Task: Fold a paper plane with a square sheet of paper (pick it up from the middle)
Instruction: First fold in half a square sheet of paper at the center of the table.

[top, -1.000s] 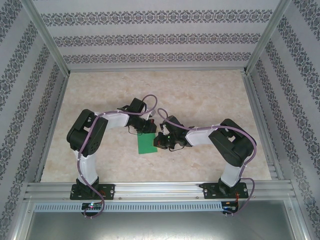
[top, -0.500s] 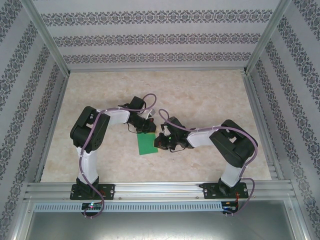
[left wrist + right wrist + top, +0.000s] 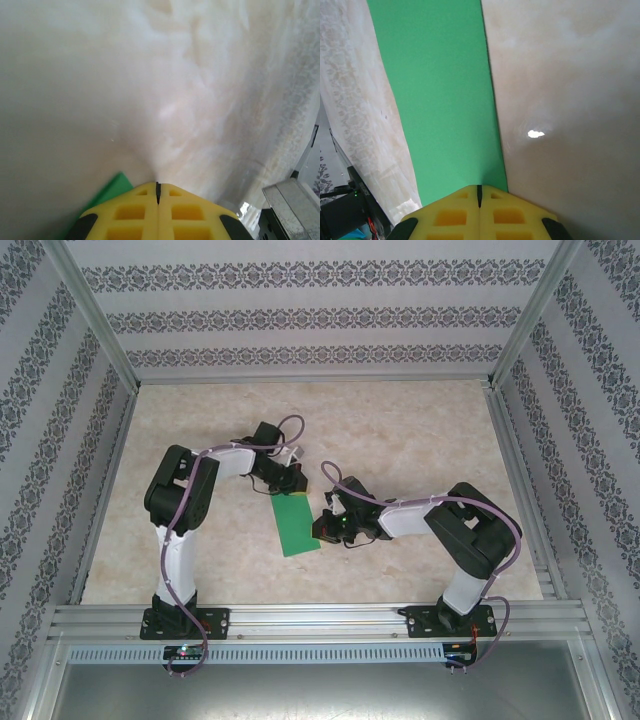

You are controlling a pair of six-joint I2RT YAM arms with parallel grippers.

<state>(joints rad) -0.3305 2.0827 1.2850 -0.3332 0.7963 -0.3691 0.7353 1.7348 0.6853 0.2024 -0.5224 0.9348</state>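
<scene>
The square sheet of paper (image 3: 296,527) lies as a bright green rectangle on the table between the two arms. My left gripper (image 3: 287,487) is shut, its tip at the paper's far edge. In the left wrist view the yellow fingers (image 3: 135,210) meet with no gap, and a green corner (image 3: 107,192) pokes out to their left. My right gripper (image 3: 322,528) is shut at the paper's right edge. In the right wrist view the paper (image 3: 445,100) runs away from the closed tip (image 3: 479,189). I cannot tell whether either tip pinches the paper or only rests on it.
The marble-patterned table (image 3: 420,430) is bounded by aluminium rails (image 3: 300,618) at the near edge and patterned walls (image 3: 300,320) on the other three sides. Purple cables loop over both arms.
The left gripper has moved slightly toward the far side and the right gripper has shifted slightly nearer. More of the green paper shows between them.
</scene>
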